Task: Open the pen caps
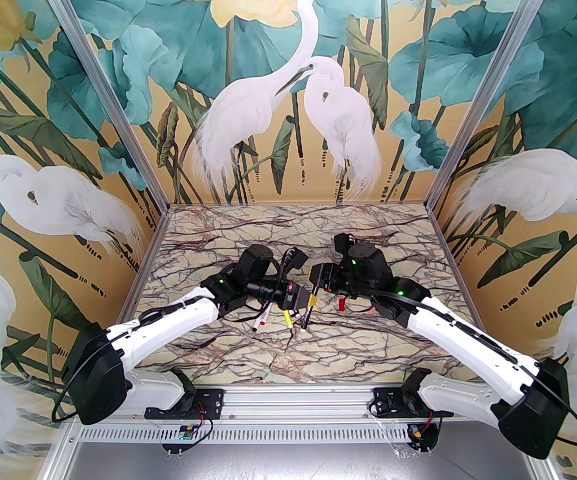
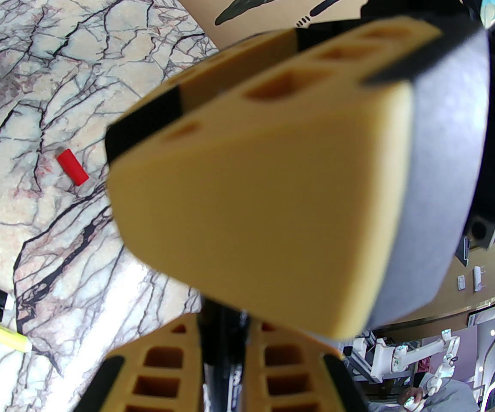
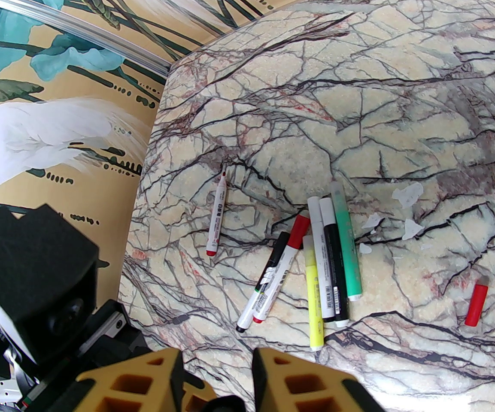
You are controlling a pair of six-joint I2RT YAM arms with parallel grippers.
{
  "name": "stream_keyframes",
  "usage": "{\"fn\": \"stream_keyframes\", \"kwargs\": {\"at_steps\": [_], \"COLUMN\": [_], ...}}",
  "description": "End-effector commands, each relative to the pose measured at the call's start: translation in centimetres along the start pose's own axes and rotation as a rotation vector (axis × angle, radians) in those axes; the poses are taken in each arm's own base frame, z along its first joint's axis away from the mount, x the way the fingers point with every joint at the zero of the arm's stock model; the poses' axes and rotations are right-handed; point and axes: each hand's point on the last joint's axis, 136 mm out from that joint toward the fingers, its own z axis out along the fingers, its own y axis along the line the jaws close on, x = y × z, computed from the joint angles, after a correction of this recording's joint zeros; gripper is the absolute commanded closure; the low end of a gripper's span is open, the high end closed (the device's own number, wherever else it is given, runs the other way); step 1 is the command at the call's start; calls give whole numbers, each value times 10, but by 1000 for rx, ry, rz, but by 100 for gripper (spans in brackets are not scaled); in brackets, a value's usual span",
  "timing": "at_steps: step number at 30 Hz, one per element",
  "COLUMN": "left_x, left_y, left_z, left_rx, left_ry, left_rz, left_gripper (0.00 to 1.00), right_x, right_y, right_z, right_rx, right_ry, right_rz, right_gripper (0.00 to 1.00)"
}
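Table [image 1: 293,368], walls [image 1: 68,168] on left, back and right edges; the far half and near strip are bare. Arms meet at centre of the top view. left gripper [image 2: 223,331] is pressed together on a dark pen [image 2: 221,358], bottom centre of the left wrist view. right gripper [image 3: 215,358] fingers are slightly apart, with a dark thing [image 3: 226,401] low between them; can't tell if it pinches. pens [image 3: 316,264] cluster lower centre of the right wrist view, loose pen [image 3: 216,217] to their left. red cap [image 3: 476,305] is lower right, well apart, with bare marble around it.
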Motion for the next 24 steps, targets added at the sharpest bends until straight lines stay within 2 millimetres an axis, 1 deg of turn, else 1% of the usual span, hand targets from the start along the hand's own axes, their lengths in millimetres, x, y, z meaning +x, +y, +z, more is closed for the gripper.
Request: {"fn": "stream_keyframes", "kwargs": {"at_steps": [1,6,16,19,24], "left_x": [-7,-7,-9,-9,-8], "left_y": [-11,-10,-12,-12,-10], "left_z": [0,0,-3,-3,-3], "left_rx": [35,26,24,24,18], "left_ry": [-11,-14,-29,-30,-33], "left_rz": [27,25,34,34,30], "left_gripper": [84,84,83,84,84], "right_x": [4,6,9,9,11], "right_y": [3,2,-2,-1,-1], "right_z": [4,5,9,9,10], "right_rx": [-22,-22,-13,-16,-20], "right_ry": [17,23,40,37,49], "right_rz": [0,6,14,15,21], "right_gripper": [67,69,68,70,70]}}
